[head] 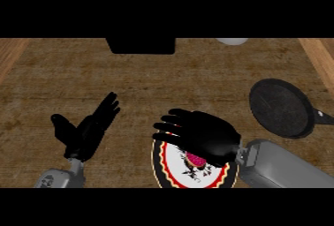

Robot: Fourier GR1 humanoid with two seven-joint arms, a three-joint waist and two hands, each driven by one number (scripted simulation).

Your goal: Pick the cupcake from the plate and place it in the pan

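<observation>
A round plate (171,170) with a red, yellow and black rim lies at the lower middle of the counter. On it a pink and dark cupcake (195,160) shows only in part under my right hand (203,134). That hand hovers over the plate with relaxed fingers spread toward the left, open, not closed on the cupcake. A black pan (282,107) sits at the right, its handle pointing right. My left hand (88,126) rests open at the left, fingers up.
A black box (141,45) stands at the counter's back edge in the middle. A white object (231,41) peeks in at the back right. Wooden strips (317,55) border the brown counter on both sides.
</observation>
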